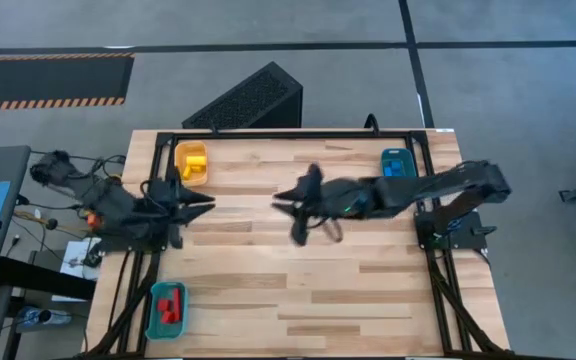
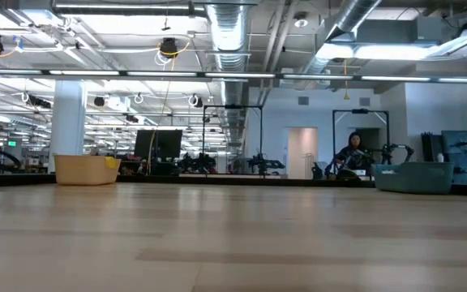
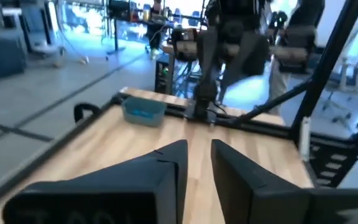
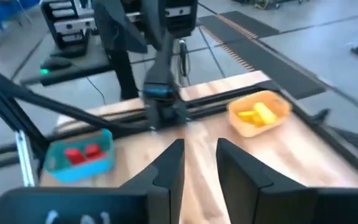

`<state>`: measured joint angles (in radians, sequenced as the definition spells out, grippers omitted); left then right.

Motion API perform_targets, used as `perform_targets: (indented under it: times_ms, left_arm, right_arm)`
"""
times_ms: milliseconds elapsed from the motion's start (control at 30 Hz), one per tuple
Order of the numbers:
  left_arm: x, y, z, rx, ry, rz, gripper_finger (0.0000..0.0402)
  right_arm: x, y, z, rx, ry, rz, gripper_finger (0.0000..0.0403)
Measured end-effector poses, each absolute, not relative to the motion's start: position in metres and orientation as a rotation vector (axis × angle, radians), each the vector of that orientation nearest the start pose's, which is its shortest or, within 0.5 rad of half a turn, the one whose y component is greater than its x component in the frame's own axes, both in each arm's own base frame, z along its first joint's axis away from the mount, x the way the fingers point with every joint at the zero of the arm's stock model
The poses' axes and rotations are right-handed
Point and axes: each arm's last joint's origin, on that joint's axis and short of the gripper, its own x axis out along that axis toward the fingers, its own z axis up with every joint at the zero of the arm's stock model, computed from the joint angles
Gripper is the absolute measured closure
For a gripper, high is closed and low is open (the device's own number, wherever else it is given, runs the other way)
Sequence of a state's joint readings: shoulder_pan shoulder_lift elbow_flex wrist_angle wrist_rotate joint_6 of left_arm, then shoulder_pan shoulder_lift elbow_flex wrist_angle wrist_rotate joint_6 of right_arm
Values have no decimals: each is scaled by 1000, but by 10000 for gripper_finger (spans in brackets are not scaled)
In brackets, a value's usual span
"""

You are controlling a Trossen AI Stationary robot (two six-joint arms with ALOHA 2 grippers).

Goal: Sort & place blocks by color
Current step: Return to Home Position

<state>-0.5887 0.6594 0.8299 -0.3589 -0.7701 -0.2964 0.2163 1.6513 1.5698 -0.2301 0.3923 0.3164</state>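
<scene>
Across the table (image 1: 298, 290), no loose block is seen on the bare wood. In the high view the right arm is stretched from the frame's right towards the centre. Its right gripper (image 4: 199, 158) is empty, with the fingers held apart. The left gripper (image 3: 197, 163) (parked at the left edge) also shows a gap between its fingers. The yellow blocks (image 1: 194, 163) lie in the yellow tray (image 1: 178, 160) at upper left. The blue blocks (image 1: 398, 166) lie in the upper-right teal tray (image 1: 384, 160), and the red blocks (image 1: 172, 306) in the lower-left teal tray (image 1: 155, 310). Sorting is judged complete. Every block lies well apart from both sets of fingers, so only a withdrawal of the right arm rightwards seems called for.
</scene>
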Motion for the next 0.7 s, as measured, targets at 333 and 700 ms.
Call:
perform_targets:
  times_ms: [333, 700]
  left_arm:
    - [146, -14, 366, -43, -16, 198, 397]
    - [127, 9, 320, -145, -41, 293, 401]
  right_arm:
    - [288, -6, 371, 221, 124, -186, 359]
    - [227, 9, 342, 215, 217, 10, 395]
